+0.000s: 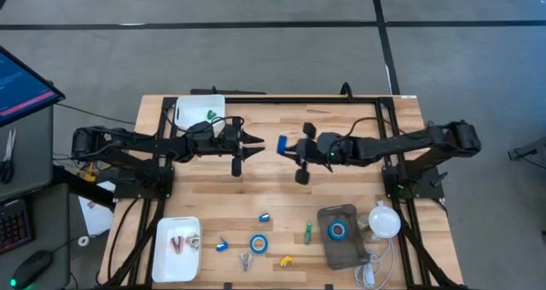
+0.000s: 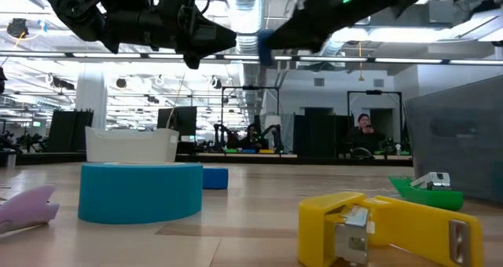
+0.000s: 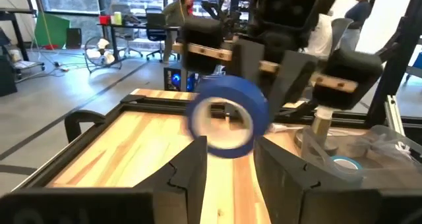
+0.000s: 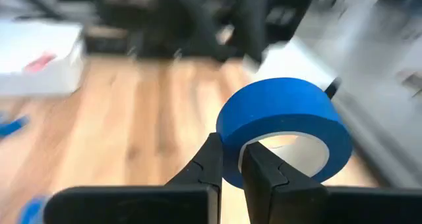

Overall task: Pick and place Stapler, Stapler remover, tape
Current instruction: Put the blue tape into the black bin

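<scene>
At centre-left of the high view the left gripper hung above the table with fingers parted, holding nothing; just right of it, at frame centre, the right gripper pinched the wall of a blue tape roll in mid-air; another tape roll lay lower centre.

Desk: pale wood planks, visible grain, satin sheen. Tape roll in right claw: matt blue, crepe-paper look, pale card core. Claw fingers: matt black plastic. Left claw: same matt black plastic. Trays: smooth white plastic. Container: translucent grey plastic. Stapler: glossy yellow plastic with bright metal parts. Floor: grey, dull, concrete-like.
</scene>
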